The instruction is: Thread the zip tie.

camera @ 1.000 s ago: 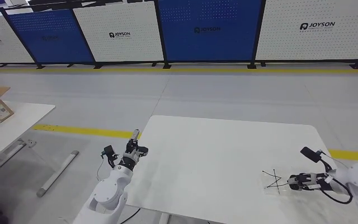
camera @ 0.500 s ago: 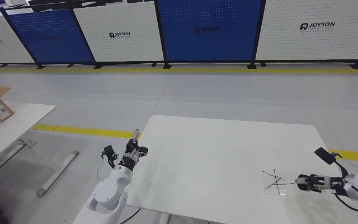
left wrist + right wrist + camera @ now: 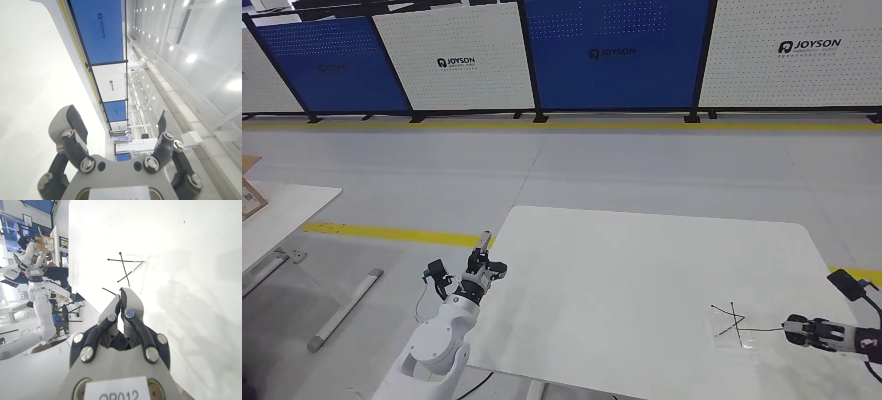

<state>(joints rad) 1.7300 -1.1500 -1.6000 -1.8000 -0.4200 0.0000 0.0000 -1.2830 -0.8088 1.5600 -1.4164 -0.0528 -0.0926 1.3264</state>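
Near table edge (image 3: 827, 300), right end effector (image 3: 120, 294) clamped on thin black zip tie (image 3: 108, 291).

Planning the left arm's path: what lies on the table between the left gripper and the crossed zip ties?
Nothing: the top view shows bare white table between the left gripper and the zip ties.

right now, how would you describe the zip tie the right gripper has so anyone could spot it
Start at the white table and go to its near right corner, where black crossed ties lie. Just short of them is the right gripper, shut; the zip tie you want is the black strip poking out from its fingertips, apart from the crossed ones.
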